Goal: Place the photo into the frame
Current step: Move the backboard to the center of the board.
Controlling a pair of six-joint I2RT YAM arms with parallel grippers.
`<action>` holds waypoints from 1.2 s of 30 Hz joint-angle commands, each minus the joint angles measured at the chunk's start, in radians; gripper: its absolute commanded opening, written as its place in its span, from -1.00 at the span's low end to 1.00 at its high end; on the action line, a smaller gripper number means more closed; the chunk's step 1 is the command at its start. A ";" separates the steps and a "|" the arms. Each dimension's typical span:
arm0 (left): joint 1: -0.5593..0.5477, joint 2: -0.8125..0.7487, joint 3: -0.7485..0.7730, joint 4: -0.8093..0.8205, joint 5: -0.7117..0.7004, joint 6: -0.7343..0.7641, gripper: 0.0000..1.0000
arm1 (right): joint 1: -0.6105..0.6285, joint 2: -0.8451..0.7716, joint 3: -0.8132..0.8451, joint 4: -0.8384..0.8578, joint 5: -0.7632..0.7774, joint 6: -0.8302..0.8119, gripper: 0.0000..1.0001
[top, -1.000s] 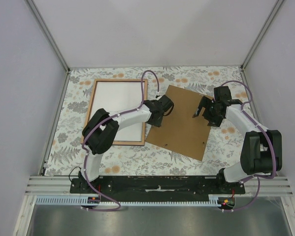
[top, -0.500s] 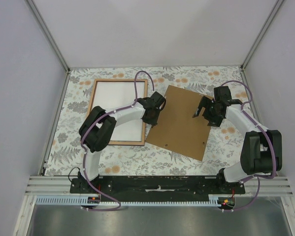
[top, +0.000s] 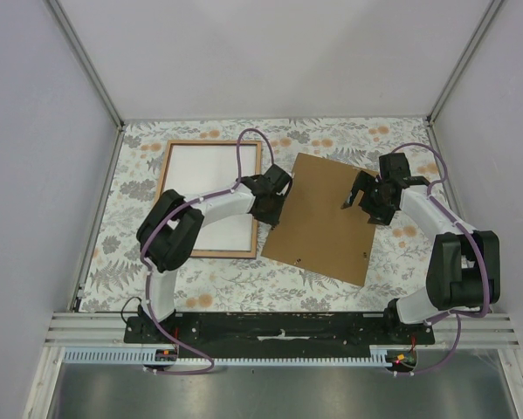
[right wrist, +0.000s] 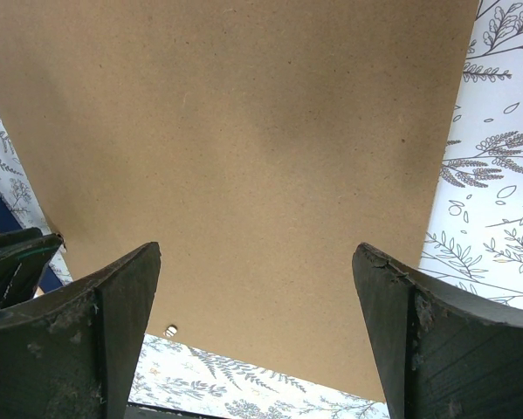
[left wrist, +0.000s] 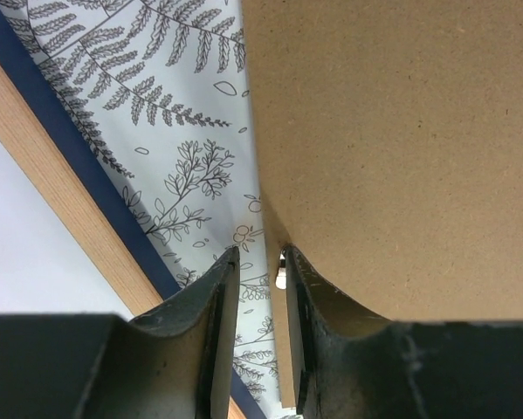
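1. The left gripper (top: 270, 208) has moved a little toward the left of the top view. It was above the backing board (top: 324, 218) and is now at the board's left edge, just beside the right rim of the frame (top: 212, 255).
2. The board has turned slightly with it, and its lower left corner now lies a bit further from the frame.
3. In the left wrist view the two fingers stand close together with a narrow gap. The edge of the board is in this gap and touches the finger on the right side of that view. I cannot tell if the edge is really pinched.
4. The right gripper (top: 355, 194) has not moved. It hovers over the right part of the board with jaws wide apart, holding nothing.
5. The photo (top: 209, 188) lies inside the frame with its white back up, in the upper left part of the floral tablecloth (top: 244, 279). It was not disturbed.
6. I judge that the photo is already in its place. The work is now on the board, probably to bring it over the frame as a back cover.
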 commanded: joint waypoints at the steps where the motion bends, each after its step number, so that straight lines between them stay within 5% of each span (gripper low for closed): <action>1: 0.002 -0.071 -0.018 0.042 0.043 0.034 -0.30 | 0.000 -0.010 0.032 0.020 0.007 -0.014 0.96; 28: 0.000 -0.005 -0.039 0.039 0.117 0.063 -0.27 | 0.000 -0.008 0.035 0.020 0.004 -0.015 0.96; 36: 0.002 0.001 -0.041 0.019 0.086 0.072 -0.39 | 0.000 -0.008 0.033 0.019 0.002 -0.015 0.96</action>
